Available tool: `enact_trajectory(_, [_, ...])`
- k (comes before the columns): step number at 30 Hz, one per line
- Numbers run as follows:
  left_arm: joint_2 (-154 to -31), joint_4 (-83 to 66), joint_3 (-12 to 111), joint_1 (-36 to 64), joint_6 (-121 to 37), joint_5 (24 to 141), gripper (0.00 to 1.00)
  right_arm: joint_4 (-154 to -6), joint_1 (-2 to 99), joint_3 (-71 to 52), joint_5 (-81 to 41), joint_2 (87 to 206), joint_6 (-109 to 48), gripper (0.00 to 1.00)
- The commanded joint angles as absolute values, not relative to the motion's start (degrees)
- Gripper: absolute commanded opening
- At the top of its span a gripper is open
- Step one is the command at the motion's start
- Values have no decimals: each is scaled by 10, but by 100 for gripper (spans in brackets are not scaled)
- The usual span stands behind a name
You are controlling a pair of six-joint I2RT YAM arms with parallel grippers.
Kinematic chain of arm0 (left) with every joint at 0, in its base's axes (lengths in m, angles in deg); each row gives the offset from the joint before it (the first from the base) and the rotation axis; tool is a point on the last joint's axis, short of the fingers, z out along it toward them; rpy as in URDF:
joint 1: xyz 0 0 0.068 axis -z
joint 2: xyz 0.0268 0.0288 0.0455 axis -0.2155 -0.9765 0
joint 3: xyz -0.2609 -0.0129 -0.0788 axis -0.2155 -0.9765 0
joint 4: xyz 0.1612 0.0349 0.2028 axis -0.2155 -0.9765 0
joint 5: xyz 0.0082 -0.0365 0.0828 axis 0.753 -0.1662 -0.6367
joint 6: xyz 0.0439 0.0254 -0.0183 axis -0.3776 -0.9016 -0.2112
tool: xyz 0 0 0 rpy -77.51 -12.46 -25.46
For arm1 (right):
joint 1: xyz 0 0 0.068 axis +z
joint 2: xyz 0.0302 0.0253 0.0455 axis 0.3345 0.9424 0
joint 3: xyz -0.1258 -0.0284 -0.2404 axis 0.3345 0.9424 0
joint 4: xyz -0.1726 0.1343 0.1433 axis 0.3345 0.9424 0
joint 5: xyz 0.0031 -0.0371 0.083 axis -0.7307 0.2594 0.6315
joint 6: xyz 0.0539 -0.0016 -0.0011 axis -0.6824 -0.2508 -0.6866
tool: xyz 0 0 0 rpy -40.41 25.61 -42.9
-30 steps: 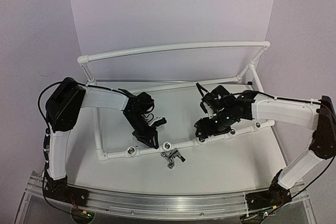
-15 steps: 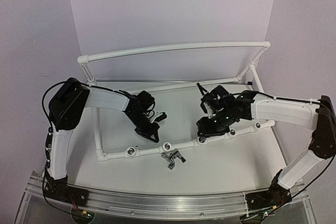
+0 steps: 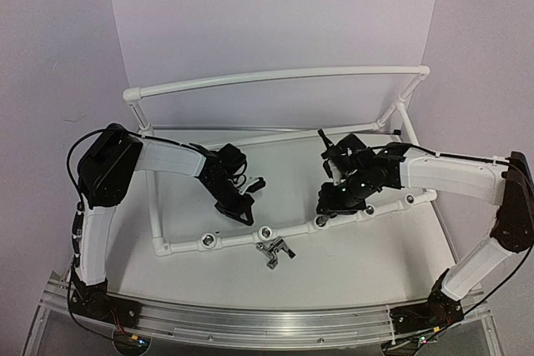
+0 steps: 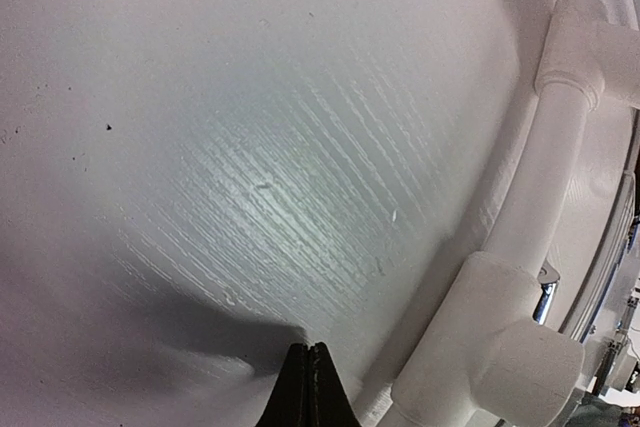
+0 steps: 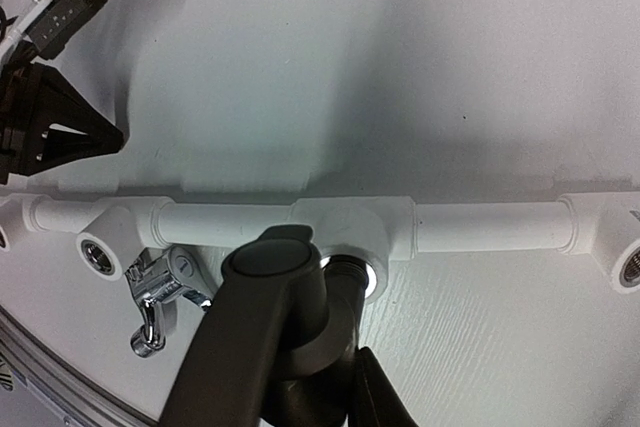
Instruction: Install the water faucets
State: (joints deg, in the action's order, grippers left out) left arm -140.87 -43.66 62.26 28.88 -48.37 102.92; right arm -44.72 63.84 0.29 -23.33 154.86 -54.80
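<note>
White bench [image 5: 420,57] and pale walls are all that surrounds the work. My right claw [image 5: 322,379] is clamped on the held faucet [image 5: 268,265], whose stem meets a silver-ringed socket [image 5: 368,281] on the front run of the pipe frame [image 5: 490,227]. I cannot tell how deep it sits. My left claw [image 4: 309,379] hangs pinched together and empty inside the frame, touching nothing. The spare faucet [image 5: 158,299] lies on the bench just beside the next socket along. My worry is that nothing braces the frame, so a push or twist could slide it, and a tilted stem would jam or cross-thread. A loose grip would let the lever swing round.
</note>
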Motion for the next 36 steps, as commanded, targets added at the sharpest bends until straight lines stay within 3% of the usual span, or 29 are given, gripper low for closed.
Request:
enact_trajectory(1, [-1429,-450,615,288,-483,967,0,-442,630,-1,-245,1537,-570,59])
enact_trajectory(3, [-1429,-450,616,287,-482,967,0,-442,629,0,-244,1534,-570,70])
enact_trajectory(9, [-1433,-453,620,288,-482,968,0,-441,626,5,-239,1525,-564,77])
enact_trajectory(16, [-1435,-457,627,288,-482,968,0,-444,624,5,-200,1490,-497,97])
enact_trajectory(19, [-1430,-456,624,288,-481,965,3,-443,618,7,-190,1468,-474,98])
enact_trajectory(25, [-1408,-453,615,287,-481,950,39,-441,593,18,-171,1419,-420,98])
enact_trajectory(29, [-1378,-463,622,287,-486,941,58,-428,586,5,-147,1389,-353,98])
enact_trajectory(32, [-1346,-474,626,286,-493,931,68,-410,585,-19,-130,1371,-279,98])
enact_trajectory(36, [-1297,-500,613,298,-526,903,72,-375,585,-90,-75,1368,-157,98])
